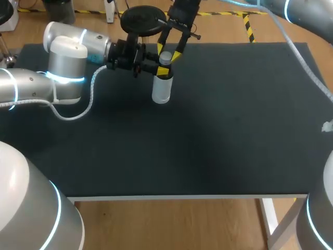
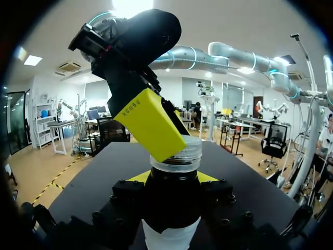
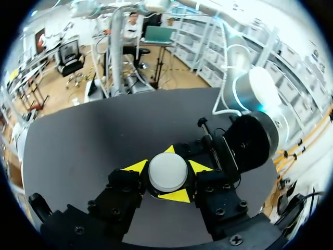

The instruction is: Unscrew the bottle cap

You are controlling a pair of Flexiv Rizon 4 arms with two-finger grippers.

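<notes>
A bottle (image 1: 161, 89) with a white body stands upright on the black table (image 1: 208, 130), toward the far left of middle. My left gripper (image 1: 159, 70) comes in from the side and is shut on the bottle's dark upper part (image 2: 171, 195), its yellow tips on either side. My right gripper (image 1: 167, 55) slants down over the bottle and is shut on the pale cap (image 3: 167, 172), with one yellow fingertip (image 2: 151, 125) against the cap (image 2: 178, 156). In the right wrist view its gripper (image 3: 168, 167) has a yellow tip on each side of the cap.
A round black part is mounted on my left gripper's wrist. The left arm's white cable (image 1: 86, 107) loops down onto the table. My left arm's wrist (image 3: 255, 138) lies beside the bottle.
</notes>
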